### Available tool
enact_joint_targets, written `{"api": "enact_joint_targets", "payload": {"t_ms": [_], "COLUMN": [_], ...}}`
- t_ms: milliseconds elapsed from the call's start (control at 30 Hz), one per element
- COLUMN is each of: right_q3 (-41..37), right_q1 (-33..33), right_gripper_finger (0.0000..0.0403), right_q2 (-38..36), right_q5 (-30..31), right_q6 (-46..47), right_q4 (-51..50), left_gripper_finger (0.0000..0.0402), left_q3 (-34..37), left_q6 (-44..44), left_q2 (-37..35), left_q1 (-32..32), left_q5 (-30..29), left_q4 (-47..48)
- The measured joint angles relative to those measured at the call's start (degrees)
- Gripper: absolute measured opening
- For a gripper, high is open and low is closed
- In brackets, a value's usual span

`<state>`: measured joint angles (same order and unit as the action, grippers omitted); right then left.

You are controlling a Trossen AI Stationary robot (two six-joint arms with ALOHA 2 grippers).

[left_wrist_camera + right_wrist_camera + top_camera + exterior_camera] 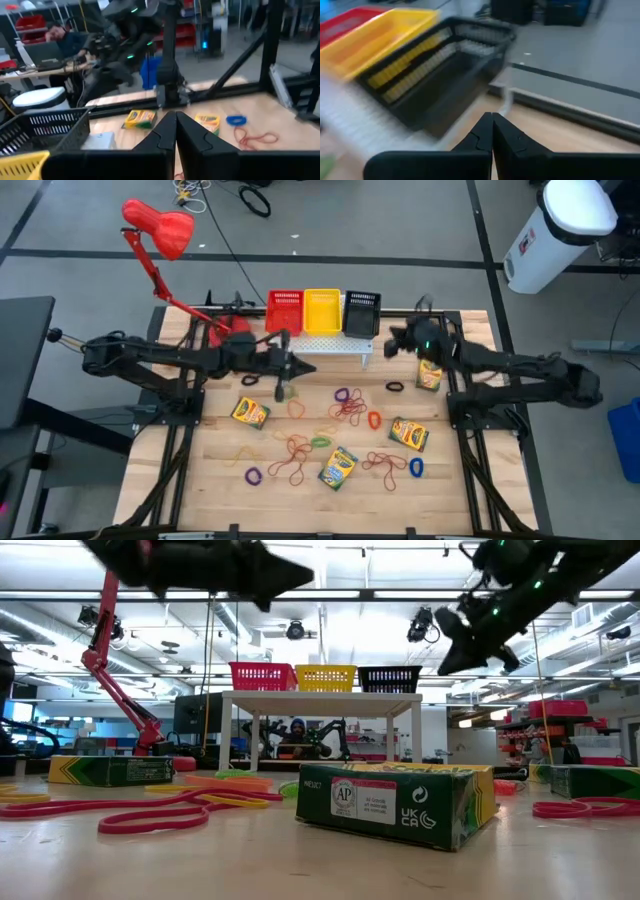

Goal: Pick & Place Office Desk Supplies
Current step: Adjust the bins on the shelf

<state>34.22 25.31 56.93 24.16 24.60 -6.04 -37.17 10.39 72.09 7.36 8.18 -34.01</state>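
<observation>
Several yellow-and-green crayon boxes lie flat on the wooden table: one near left [250, 412], one at the front [338, 468], one right of centre [408, 434] and one under the right arm [430, 373]. Loose rubber bands [348, 408] in red, orange, green, purple and blue are scattered among them. My left gripper [176, 120] is shut and level above the table, just in front of the white rack [330, 345], with nothing showing between its fingers. My right gripper [492, 122] is shut too, up beside the black basket [440, 75], and looks empty.
Red [285, 311], yellow [321, 310] and black [361, 313] baskets stand in a row on the white rack at the table's far edge. A red desk lamp [158, 228] leans in from the far left. A person sits at a desk beyond the table [62, 35].
</observation>
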Motion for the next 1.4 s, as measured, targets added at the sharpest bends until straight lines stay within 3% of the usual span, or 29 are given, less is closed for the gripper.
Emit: {"api": "enact_joint_targets", "payload": {"t_ms": [167,367,667,1400], "right_q3": [0.00,0.47,5.75,5.90], "right_q1": [12.19,18.52,18.91,18.94], "right_gripper_finger": [0.0003,0.0003,0.0003,0.0005], "right_q2": [3.78,12.43,18.36,22.20], "right_q5": [-8.43,-19.60,-21.05,-22.30], "right_q6": [-0.99,-0.88,-0.89,-0.90], "right_q4": [5.14,16.37,16.72,23.08], "left_gripper_finger": [0.0010,0.0010,0.0011,0.0011], "left_q3": [8.27,11.07,11.05,11.04], "left_q6": [-3.88,-4.50,-4.61,-4.98], "left_q2": [-0.65,-0.63,-0.64,-0.63], "left_q1": [-1.05,-0.90,-0.99,-0.99], "left_q5": [-0.67,-2.19,-1.97,-1.92], "left_q4": [-11.56,-16.84,-16.73,-16.60]}}
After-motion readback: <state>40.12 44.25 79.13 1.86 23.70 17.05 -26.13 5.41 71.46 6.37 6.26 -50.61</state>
